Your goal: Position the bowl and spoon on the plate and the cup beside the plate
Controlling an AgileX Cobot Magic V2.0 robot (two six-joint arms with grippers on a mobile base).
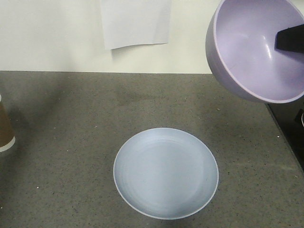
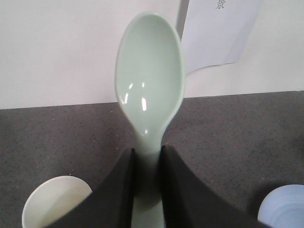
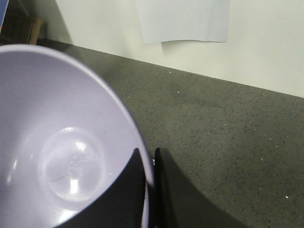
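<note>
Four items. Small round lavender plastic bowl (image 1: 251,52), tilted in the air to the right of the plate, rim pinched by the right gripper (image 3: 151,190); short mint-green plastic spoon (image 2: 149,80), handle clamped in the left gripper (image 2: 147,175), head upward. Round shallow pale blue plate (image 1: 166,173) lies flat on the grey speckled tabletop (image 1: 71,118); brown paper cup (image 1: 4,130) stands well apart at the left edge.

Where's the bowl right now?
Front view, upper right: the bowl is tilted in the air, its rim clamped by the right gripper, up and right of the plate.
</note>
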